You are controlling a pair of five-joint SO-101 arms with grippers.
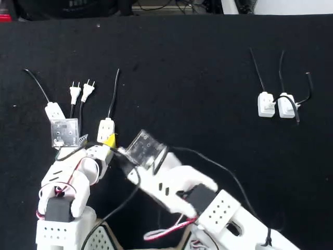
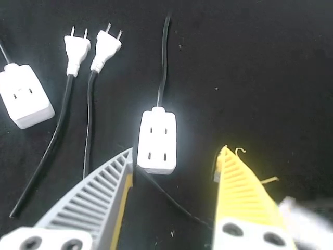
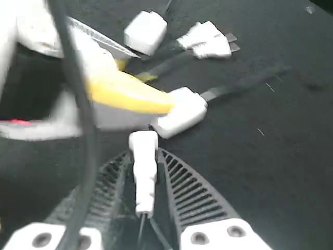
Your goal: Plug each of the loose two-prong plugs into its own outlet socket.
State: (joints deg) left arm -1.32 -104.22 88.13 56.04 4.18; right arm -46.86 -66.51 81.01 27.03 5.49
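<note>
At the near edge of the bench (image 1: 208,62) we find both arms, the left one at the near-left corner and the right one reaching across from the near-right corner toward it. The right gripper (image 3: 144,156) is closed on a white plug (image 3: 144,169), which is pinched upright between its dark ribbed fingers with the black cord trailing back between them. The head of this plug is held clear of the middle outlet socket (image 1: 105,127), off to its right beyond the left gripper's yellow finger; the two do not touch and the prongs have not entered. The left gripper (image 2: 177,151) stands wide apart and grips nothing, its grey finger (image 2: 99,192) on one side of that socket and its yellow finger (image 2: 242,187) on the other. The socket lies flat, slots upward, its black cord running toward the far edge. Beyond and to the left, the left outlet socket (image 1: 52,111) lies flat on the bench. Between these two sockets, slightly farther off, the two loose plugs (image 1: 81,91) lie side by side with prongs pointing to the far edge. Well apart, toward the far-right corner, a pair of outlet sockets (image 1: 276,104) sits just beside each other with black cords.
</note>
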